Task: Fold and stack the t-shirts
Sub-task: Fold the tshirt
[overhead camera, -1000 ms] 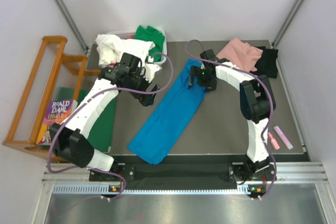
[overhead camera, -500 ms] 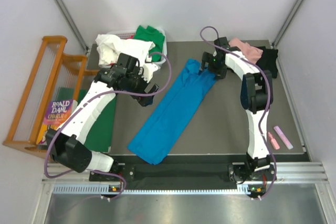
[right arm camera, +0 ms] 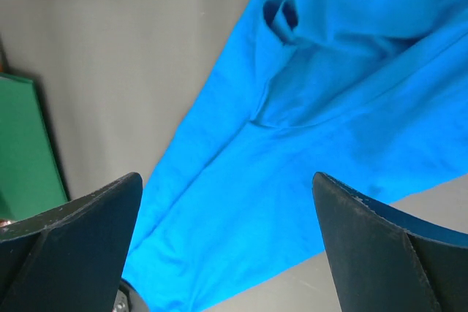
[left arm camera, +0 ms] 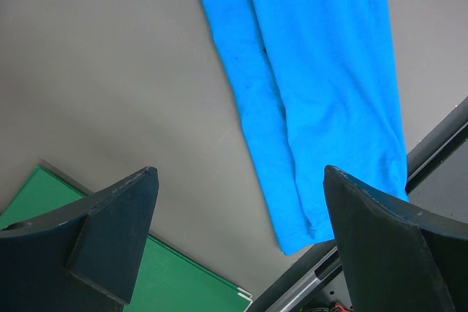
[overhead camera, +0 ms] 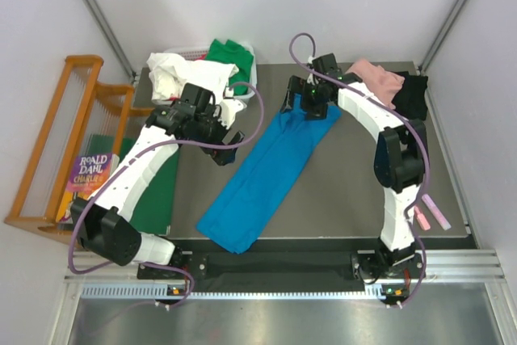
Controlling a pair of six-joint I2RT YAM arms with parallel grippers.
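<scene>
Now | left gripper [left arm camera: 238, 178] wide open, empty, beside blue tee [overhead camera: 262, 169] | right gripper [right arm camera: 227, 177] wide open, empty, over its far end

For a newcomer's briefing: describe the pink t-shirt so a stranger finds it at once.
Start at the grey table and go to its far right corner. Two crumpled tees lie bunched together there. The pink t-shirt is the left one; its pale pink sets it apart from the black t-shirt beside it.
</scene>
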